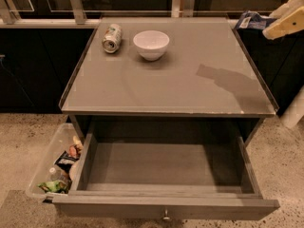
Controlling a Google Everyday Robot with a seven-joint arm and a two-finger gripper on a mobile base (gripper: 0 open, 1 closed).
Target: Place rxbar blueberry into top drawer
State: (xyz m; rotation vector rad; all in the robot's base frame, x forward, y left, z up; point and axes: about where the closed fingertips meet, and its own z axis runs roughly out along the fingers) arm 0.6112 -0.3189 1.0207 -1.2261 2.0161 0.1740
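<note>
Gripper (268, 25) holds rxbar blueberry (250, 19) in the air off the table's (166, 87) far right corner.
We see its jaws clamped on the blue wrapper, just outside the rim. On the glossy grey top, a soda can (112, 38) lies on its side near a white bowl (151, 44). The top drawer (166, 205) stands pulled open, with a clear snack bin (42, 175) beside it on the speckled floor (23, 137); dark cabinets are behind.
</note>
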